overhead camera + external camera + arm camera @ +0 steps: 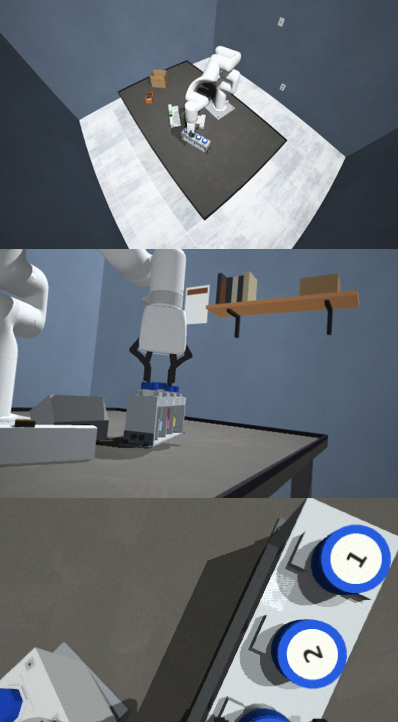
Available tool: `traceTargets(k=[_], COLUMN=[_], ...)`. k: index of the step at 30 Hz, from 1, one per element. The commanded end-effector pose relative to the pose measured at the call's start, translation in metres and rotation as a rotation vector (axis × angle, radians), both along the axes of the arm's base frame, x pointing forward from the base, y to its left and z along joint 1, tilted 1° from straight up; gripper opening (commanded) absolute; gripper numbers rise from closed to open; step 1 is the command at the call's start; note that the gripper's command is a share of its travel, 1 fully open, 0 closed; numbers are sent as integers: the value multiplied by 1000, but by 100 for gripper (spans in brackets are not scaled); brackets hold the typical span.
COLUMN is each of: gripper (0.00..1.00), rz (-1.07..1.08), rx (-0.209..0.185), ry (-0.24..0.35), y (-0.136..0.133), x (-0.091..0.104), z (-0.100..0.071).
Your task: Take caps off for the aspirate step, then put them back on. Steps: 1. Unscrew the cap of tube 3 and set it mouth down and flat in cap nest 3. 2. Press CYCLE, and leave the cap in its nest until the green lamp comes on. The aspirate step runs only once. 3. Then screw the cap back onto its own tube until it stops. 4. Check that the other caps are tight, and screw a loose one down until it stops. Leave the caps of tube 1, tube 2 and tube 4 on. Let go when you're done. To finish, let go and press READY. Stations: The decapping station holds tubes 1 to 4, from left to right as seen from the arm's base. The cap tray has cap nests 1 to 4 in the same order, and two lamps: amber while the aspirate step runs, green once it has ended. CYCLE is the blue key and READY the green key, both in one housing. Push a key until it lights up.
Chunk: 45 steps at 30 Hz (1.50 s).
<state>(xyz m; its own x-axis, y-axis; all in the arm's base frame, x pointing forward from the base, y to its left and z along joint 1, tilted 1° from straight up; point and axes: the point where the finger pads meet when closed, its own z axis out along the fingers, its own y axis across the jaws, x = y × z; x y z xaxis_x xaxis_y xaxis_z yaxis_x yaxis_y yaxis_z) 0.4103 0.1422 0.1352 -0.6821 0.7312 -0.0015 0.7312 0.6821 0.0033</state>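
Blue-grey walls back a dark table (233,459). At its left edge sits the white cap tray (45,444), and behind that the grey key housing (71,410), whose blue CYCLE key (9,703) shows in the corner of the wrist view. A small green spot on the tray seen from above (170,111) looks like the green lamp, so the step in hand is probably screwing the cap back onto tube 3. Next comes the decapping station (144,418), with the gripper (159,381) upright right above it. Its black fingers are spread partway and stand either side of a blue cap, pinching nothing. The wrist view shows cap 1 (354,559) and cap 2 (311,654) seated, and only a sliver of the cap of tube 3 (260,715) at the bottom edge, on its tube as far as can be told. To do this well, the wrist should stay centred over that cap and turn back with the fingers free. They should then close squarely on its sides and twist until it stops, without brushing cap 2 or the cap on the far side. A wooden shelf (281,303) with books hangs on the right.
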Motion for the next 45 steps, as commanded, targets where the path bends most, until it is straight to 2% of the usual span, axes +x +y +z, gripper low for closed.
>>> traceTargets(k=[1,14,15,29,45], gripper=[46,46,0,0,0], rz=[-31,-31,-31,-31,-498], rx=[-11,-11,-11,-11,-8], ry=[-8,-8,-8,-8,-10], y=[0,0,0,0,0], x=[1,1,1,1,1], z=[0,-5,-5,-5,-5])
